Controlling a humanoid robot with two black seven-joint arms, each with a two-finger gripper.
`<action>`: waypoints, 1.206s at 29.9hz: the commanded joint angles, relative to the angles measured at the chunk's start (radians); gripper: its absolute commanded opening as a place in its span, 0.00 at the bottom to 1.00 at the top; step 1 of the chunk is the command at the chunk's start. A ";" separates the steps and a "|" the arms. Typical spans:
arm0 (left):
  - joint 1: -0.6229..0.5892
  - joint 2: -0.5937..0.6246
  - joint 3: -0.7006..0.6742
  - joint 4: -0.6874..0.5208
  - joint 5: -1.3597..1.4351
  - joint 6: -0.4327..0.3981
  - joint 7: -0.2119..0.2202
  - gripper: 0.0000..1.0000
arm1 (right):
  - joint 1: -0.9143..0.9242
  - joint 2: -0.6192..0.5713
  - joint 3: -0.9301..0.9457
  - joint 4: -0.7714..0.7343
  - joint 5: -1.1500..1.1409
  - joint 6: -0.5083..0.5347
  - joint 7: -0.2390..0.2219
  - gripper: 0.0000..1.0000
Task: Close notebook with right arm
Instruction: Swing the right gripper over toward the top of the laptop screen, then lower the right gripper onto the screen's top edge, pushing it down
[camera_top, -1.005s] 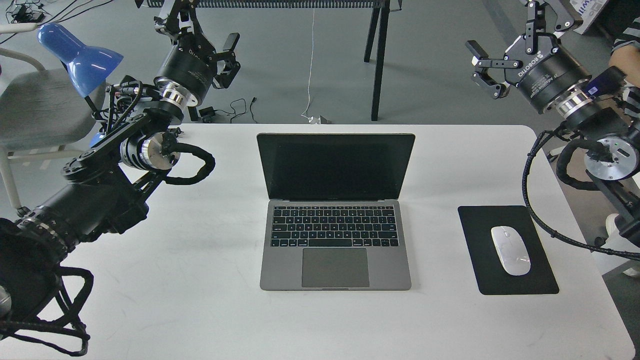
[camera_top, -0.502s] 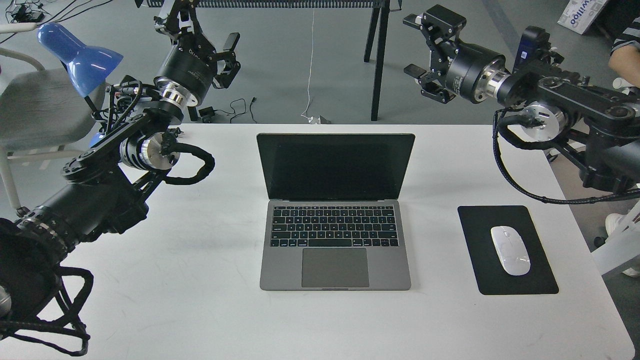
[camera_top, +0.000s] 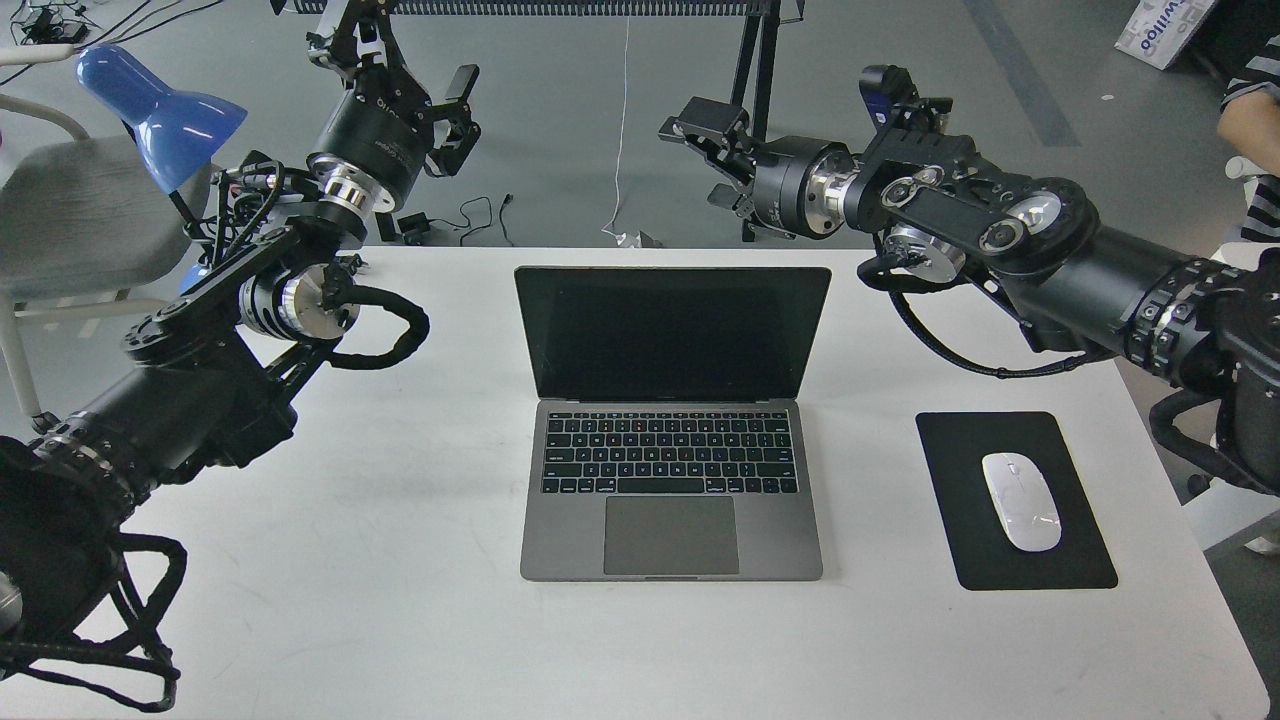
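Sitting open at the centre of the white bench (camera_top: 400, 620), the notebook (camera_top: 670, 495) has its screen raised toward twelve o'clock, its grey base and trackpad toward six o'clock. The right arm (camera_top: 1010, 235) reaches in from three o'clock, and the right tool (camera_top: 700, 160) hangs beyond the bench's far edge, above and behind the top edge of the lid, apart from it; its fingers stand spread fairly wide and hold nothing. The left tool (camera_top: 400, 75) hovers at about ten o'clock near the blue lamp (camera_top: 160, 110), well apart from the notebook, fingers open and empty. I judge the notebook to be a stiff, thin metal shell, moderately heavy in the base, so the base should stay put while the lid swings on its hinge. The lid itself is light, with a glass screen that is likely fragile and a smooth back that is likely slippery, so gripping seems unnecessary. The sensible contact is the top edge or upper back of the lid, near its middle, pushed toward six o'clock and downward, easing off as it nears the keyboard so it does not slam. Pressing off-centre could twist the lid or skid the base. A white mouse (camera_top: 1020, 500) lies on a black mouse pad (camera_top: 960, 520) at four o'clock, out of the way.
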 joint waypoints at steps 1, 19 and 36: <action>0.000 0.000 0.000 0.000 -0.002 0.000 0.000 1.00 | -0.006 0.038 -0.026 -0.036 -0.008 0.002 0.000 1.00; 0.000 0.000 0.000 -0.002 -0.003 0.000 0.000 1.00 | -0.030 0.058 -0.070 -0.037 -0.026 0.010 0.002 1.00; 0.000 0.000 0.000 -0.002 -0.003 0.000 0.000 1.00 | -0.020 0.049 -0.066 0.136 -0.025 0.025 0.002 1.00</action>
